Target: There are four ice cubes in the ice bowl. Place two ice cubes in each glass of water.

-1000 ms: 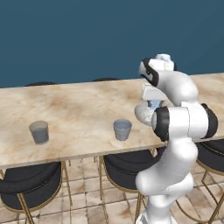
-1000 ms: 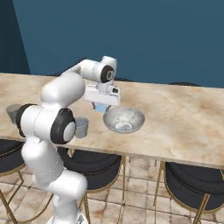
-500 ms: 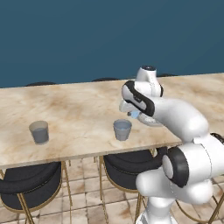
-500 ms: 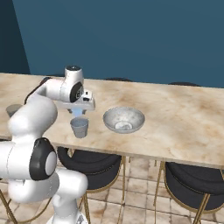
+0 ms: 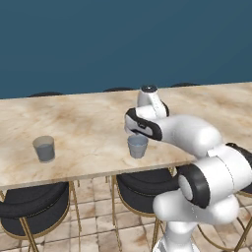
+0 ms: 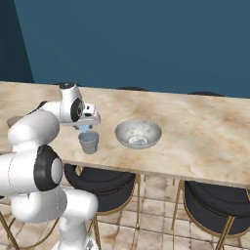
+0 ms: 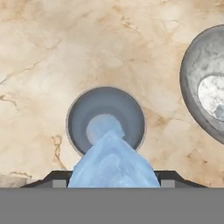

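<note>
My gripper is shut on a light-blue ice cube and hovers just above one glass of water. From the right base view the cube hangs in the gripper right over that glass. The ice bowl sits just right of the glass; its rim shows in the hand view, with a pale-blue ice cube inside. In the left base view the nearer glass stands below my hand, and the second glass is far to the left.
Everything stands on a long marble counter with its front edge close to the glasses. Dark round stools with gold legs are tucked under it. A dark blue wall runs behind.
The arm has swung left from over the ice bowl to over the nearer glass, carrying the ice cube. The jaws have kept the same width.
</note>
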Tool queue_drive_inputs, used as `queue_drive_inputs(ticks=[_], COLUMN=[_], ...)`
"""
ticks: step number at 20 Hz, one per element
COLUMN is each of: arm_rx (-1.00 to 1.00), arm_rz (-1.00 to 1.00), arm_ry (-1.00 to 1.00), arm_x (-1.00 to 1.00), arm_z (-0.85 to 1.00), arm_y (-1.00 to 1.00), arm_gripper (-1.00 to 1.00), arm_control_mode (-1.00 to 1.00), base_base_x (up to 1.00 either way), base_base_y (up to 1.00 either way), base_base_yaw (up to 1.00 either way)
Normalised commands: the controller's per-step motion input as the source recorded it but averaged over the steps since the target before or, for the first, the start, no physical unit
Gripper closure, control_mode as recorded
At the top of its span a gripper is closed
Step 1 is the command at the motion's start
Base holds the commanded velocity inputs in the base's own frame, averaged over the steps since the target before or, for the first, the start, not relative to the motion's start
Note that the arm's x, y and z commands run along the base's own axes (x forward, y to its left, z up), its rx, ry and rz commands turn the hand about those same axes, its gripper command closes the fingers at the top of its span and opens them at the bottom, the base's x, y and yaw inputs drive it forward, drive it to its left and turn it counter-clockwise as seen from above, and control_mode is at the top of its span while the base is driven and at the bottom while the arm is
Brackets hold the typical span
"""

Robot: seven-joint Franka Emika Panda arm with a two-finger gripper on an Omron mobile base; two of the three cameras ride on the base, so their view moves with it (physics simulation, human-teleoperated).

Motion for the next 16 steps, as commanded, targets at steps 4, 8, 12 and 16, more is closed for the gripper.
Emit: queue_drive_inputs(ticks=[4, 8, 12, 16], arm_rx=[0.00, 0.03, 0.00, 0.00], arm_rz=[0.00, 0.00, 0.00, 0.00], arm_ry=[0.07, 0.11, 0.07, 0.04], arm_x=[0.82, 0.29, -0.04, 0.00], arm_z=[0.00, -0.03, -0.47, -0.43], arm_y=[0.00, 0.09, 0.22, 0.14], arm_gripper=[1.00, 1.00, 1.00, 1.00], arm_control_mode=[-1.00, -1.00, -1.00, -1.00], base_base_x=[0.00, 0.00, 0.00, 0.00], base_base_y=[0.00, 0.00, 0.00, 0.00], base_base_yaw=[0.00, 0.00, 0.00, 0.00])
